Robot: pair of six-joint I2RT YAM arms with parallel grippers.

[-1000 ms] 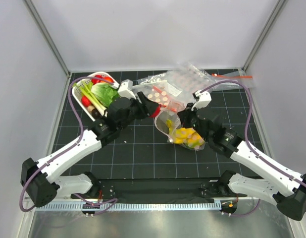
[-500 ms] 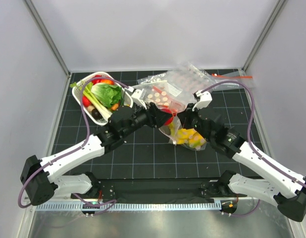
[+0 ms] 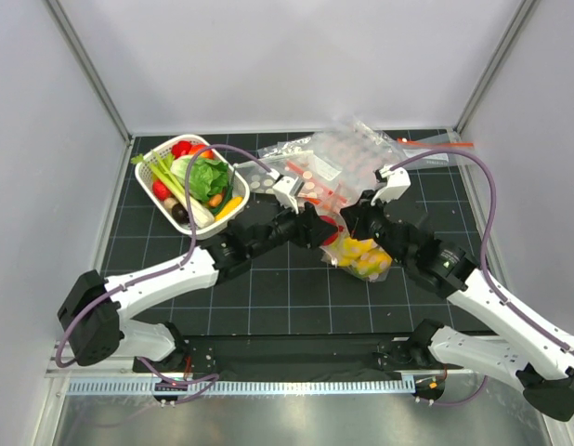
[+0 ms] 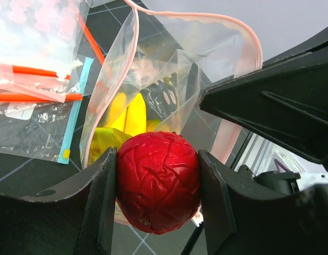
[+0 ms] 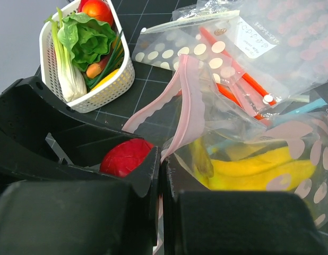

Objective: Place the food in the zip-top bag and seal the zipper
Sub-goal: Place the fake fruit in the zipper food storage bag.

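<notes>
My left gripper (image 4: 157,192) is shut on a wrinkled red fruit (image 4: 157,188), held right at the open mouth of the zip-top bag (image 4: 169,79). The bag's pale zipper strip (image 4: 243,37) curves round the opening. A yellow banana bunch (image 4: 127,114) lies inside the bag. My right gripper (image 5: 163,164) is shut on the bag's mouth edge (image 5: 191,106) and holds it up; the bananas (image 5: 259,170) and the red fruit (image 5: 125,156) show on either side of it. In the top view both grippers meet at the bag (image 3: 361,255) mid-table.
A white basket (image 3: 215,226) with lettuce, tomato, carrot and other toy produce stands at the back left. A pile of clear bags with red strips (image 3: 352,153) lies behind the task bag. Walls enclose the table on three sides.
My left arm has swung right from beside the basket to the bag's mouth, carrying the red fruit. My right gripper and the bag have shifted slightly to the right.
</notes>
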